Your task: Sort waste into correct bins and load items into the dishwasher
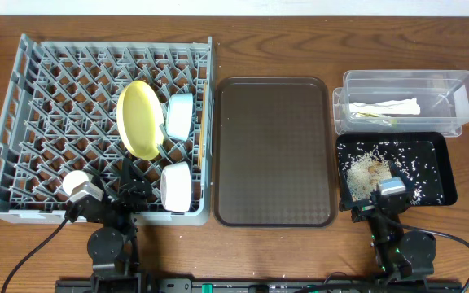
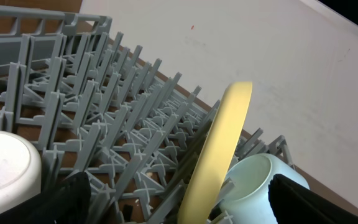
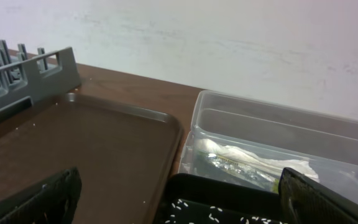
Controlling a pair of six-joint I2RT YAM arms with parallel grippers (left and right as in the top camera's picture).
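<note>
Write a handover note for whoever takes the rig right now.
Left gripper: open, empty, at the dish rack's near edge. Right gripper: open, empty, at the black tray's near edge.
Done: yellow plate, light blue bowl, two white dishes are in the rack; tissue and apparently the wrapper lie in the clear tub; rice scraps in the black tray.
To do: nothing obvious; chopsticks not clearly visible, check rack's right edge.

The wooden table (image 1: 300, 41) carries a grey dish rack (image 1: 55, 106) at left, a brown serving tray (image 1: 275, 150) just beside it. At right, the clear tub (image 1: 466, 85) sits just behind the black tray (image 1: 440, 167).
</note>
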